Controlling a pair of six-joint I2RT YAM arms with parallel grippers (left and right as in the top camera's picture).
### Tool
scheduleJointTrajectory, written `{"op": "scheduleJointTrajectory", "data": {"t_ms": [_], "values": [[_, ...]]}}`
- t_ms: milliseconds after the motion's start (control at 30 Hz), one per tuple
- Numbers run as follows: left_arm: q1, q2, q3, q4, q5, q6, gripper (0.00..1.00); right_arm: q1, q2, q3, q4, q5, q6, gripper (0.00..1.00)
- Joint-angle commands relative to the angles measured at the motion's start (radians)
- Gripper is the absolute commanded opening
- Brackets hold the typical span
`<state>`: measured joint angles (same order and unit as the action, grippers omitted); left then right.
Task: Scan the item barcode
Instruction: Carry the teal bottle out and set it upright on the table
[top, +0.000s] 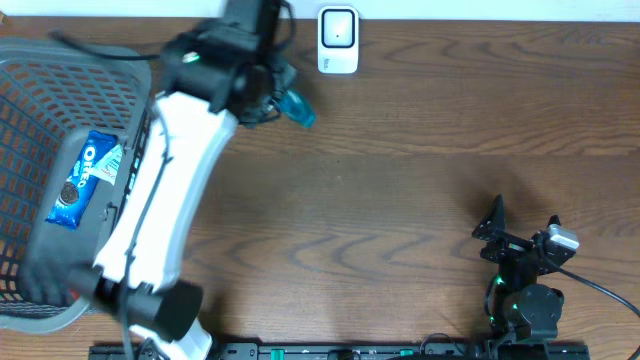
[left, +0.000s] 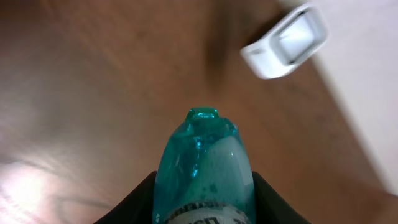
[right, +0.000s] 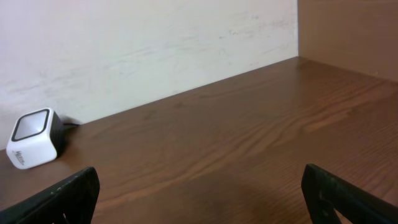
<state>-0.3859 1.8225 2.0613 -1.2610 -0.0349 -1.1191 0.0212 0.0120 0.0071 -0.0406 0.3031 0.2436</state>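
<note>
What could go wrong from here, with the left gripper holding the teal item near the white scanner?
1. The left gripper grips the teal bottle at its label end, so its fingers may cover the barcode.
2. Most of the bottle sticks out past the fingers; it might pivot or slip.
3. The scanner stands near the back edge of the table; a bump from the bottle tip could knock it askew.
</note>
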Motion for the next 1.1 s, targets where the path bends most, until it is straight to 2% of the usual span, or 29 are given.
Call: {"op": "scheduleJointTrajectory", "data": {"t_ms": [0,267,400,800,1067], "values": [[0.002,0.05,0.024,-0.026,-0.064,0.002,0.34,0.011,-0.005,-0.002,-0.004,-0.002,-0.013,0.99],[0.002,0.195,0.024,-0.074,-0.063,0.026,0.34,0.011,-0.005,-0.002,-0.004,-0.002,-0.013,0.99],[0.002,0.239,0.024,-0.114,-0.068,-0.018,0.34,0.011,-0.005,-0.002,-0.005,-0.002,-0.013,0.99],[-0.061,0.271,0.003,-0.159,-0.275,-0.531,0.34,0.011,-0.005,-0.002,-0.005,-0.002,-0.013,0.99],[-0.083,0.278,-0.075,-0.138,-0.312,-0.675,0.34,0.011,-0.005,-0.002,-0.005,-0.002,-0.013,0.99]]}}
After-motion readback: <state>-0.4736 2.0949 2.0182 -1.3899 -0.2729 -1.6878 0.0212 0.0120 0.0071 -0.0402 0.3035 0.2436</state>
